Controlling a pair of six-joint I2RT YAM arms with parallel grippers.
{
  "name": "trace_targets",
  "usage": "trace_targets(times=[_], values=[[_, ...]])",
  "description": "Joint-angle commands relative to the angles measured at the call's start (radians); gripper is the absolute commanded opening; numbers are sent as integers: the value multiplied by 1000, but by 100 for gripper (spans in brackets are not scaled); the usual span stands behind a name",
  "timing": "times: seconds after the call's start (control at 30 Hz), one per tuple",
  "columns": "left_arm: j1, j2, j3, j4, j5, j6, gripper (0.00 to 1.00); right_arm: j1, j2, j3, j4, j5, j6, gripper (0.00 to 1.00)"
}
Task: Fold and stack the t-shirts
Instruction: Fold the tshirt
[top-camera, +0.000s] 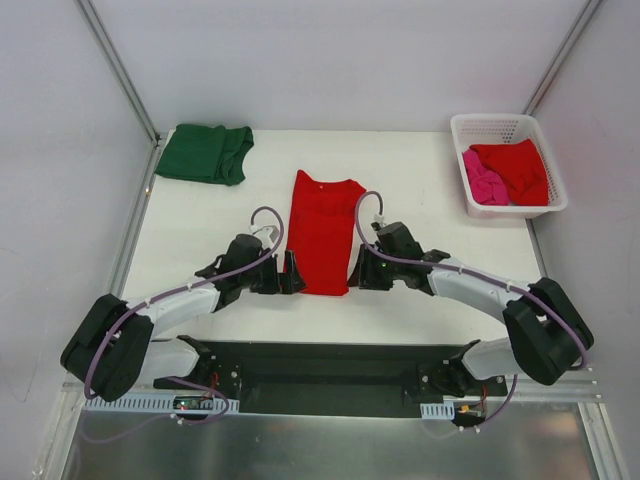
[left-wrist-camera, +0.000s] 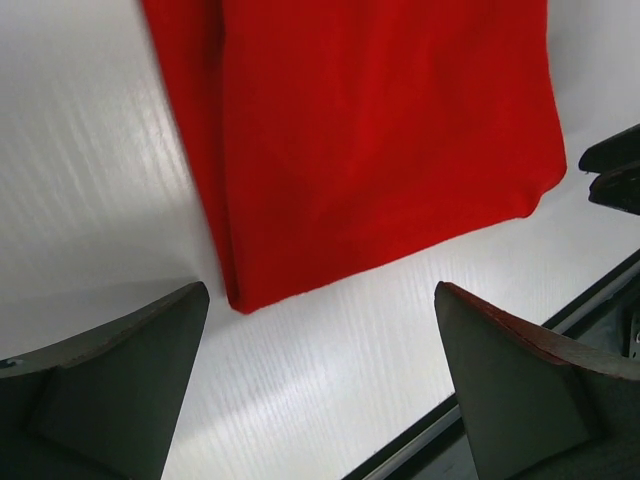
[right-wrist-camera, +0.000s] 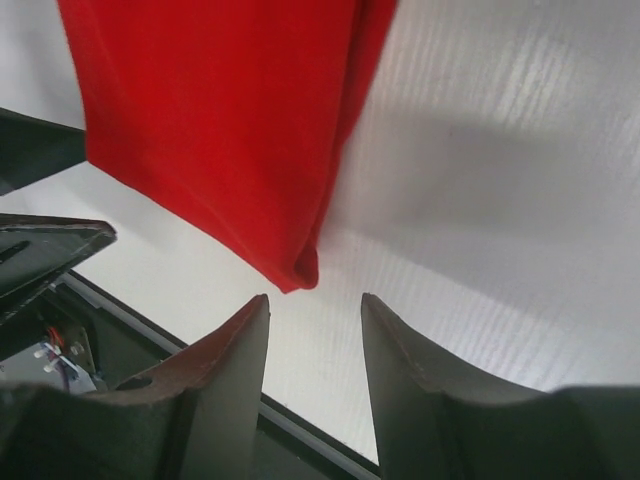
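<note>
lattice basket (top-camera: 500, 128) holds red tee (top-camera: 520, 168) and pink tee (top-camera: 483, 182); my left end effector (left-wrist-camera: 320, 290) and right end effector (right-wrist-camera: 315, 298), both apart, flank folded red t-shirt (top-camera: 323, 230).

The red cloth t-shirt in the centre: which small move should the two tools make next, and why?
Probably ease the left tool and right tool forward onto the near hem corners of the red cloth t-shirt and close. Both stand open just short of that hem, holding nothing, and the shirt is folded only lengthwise.
</note>
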Motion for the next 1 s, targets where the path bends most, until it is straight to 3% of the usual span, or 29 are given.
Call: trace_targets(times=[0.0, 0.4, 0.63, 0.97], values=[[2, 69, -1, 4, 23, 39, 99, 14, -56, -28, 90, 8, 87, 45], [3, 92, 6, 6, 45, 56, 99, 34, -38, -88, 162, 12, 163, 51], [2, 91, 1, 6, 46, 62, 99, 57, 40, -118, 292, -9, 232, 51], [5, 94, -1, 6, 57, 67, 99, 110, 149, -95, 347, 40, 266, 51]])
